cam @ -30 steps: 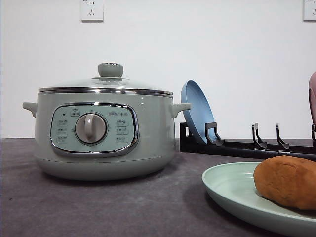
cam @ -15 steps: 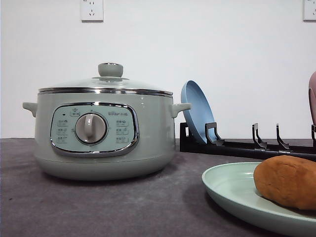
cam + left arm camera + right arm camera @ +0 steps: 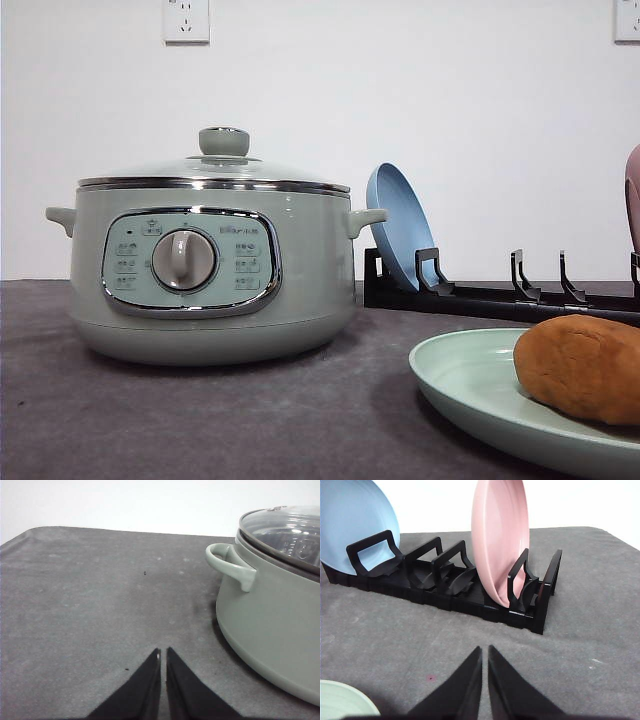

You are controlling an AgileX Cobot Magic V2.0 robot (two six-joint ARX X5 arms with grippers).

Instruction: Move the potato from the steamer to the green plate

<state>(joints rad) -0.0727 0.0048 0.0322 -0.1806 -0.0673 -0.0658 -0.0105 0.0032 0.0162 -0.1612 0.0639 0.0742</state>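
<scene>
Lay on the green plate [image 3: 470, 385]: the potato [image 3: 582, 367], at the front right of the gray tabletop [image 3: 200, 420]. Stood left of it, well apart, lid [image 3: 215, 170] on: the steamer [image 3: 210, 270]. Contents behind the glass too blurred to tell. Held upright in a black rack [image 3: 470, 592]: a blue plate [image 3: 355, 525] at one end, a pink plate [image 3: 500, 537] near the other. Hung over bare cloth beside the steamer's handle [image 3: 227, 567], fingers nearly together, gripping nothing: left hand [image 3: 163, 655]. Faced the rack, likewise pinched narrow and empty, with the green plate's edge just beside it: right hand [image 3: 485, 652].
</scene>
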